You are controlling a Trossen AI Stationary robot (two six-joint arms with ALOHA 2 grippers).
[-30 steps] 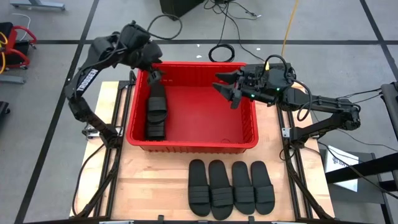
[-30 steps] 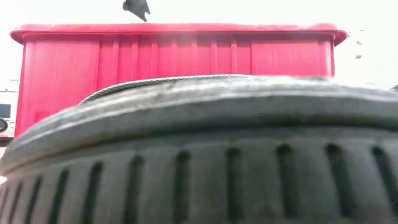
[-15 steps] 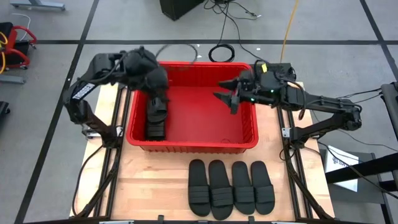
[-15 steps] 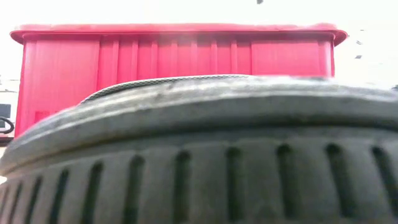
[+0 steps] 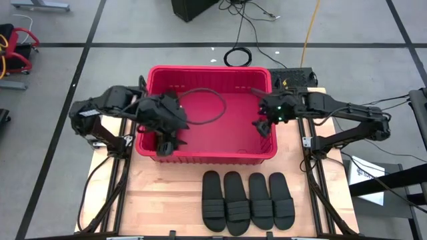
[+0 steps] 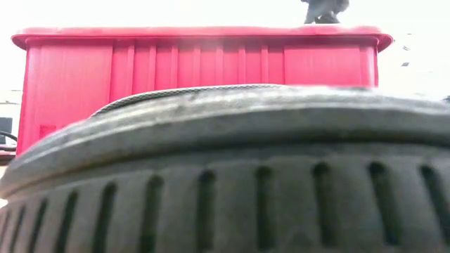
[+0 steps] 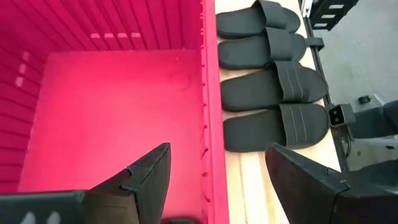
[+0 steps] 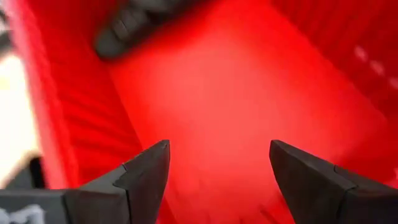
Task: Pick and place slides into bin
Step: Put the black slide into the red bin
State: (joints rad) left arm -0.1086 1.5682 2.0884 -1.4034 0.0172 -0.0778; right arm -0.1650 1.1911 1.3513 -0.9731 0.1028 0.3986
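The red bin (image 5: 207, 155) stands at the middle of the table. Four black slides (image 5: 247, 200) lie side by side, soles down, on the table in front of it; they also show in the left wrist view (image 7: 273, 81). One slide fills the low view's foreground (image 6: 225, 176). A slide (image 5: 164, 144) lies in the bin's near left corner, partly under my left arm; the right wrist view shows a dark slide (image 8: 134, 22) in the bin. My left gripper (image 5: 177, 125) is open and empty over the bin's near left part. My right gripper (image 5: 262, 125) is open and empty over the bin by its right wall.
A cable loop (image 5: 203, 107) of my left arm hangs over the bin. Dark frame rails (image 5: 123, 167) run along both sides of the table. Cables and a black box (image 5: 293, 77) lie beyond the bin's far right corner. Bare wood (image 5: 160, 200) shows left of the slides.
My left gripper has gone from the bin's far left corner toward the table's near edge, over the slides in the bin. My right gripper has gone toward the near edge and the bin's right wall. The slides on the table have not moved.
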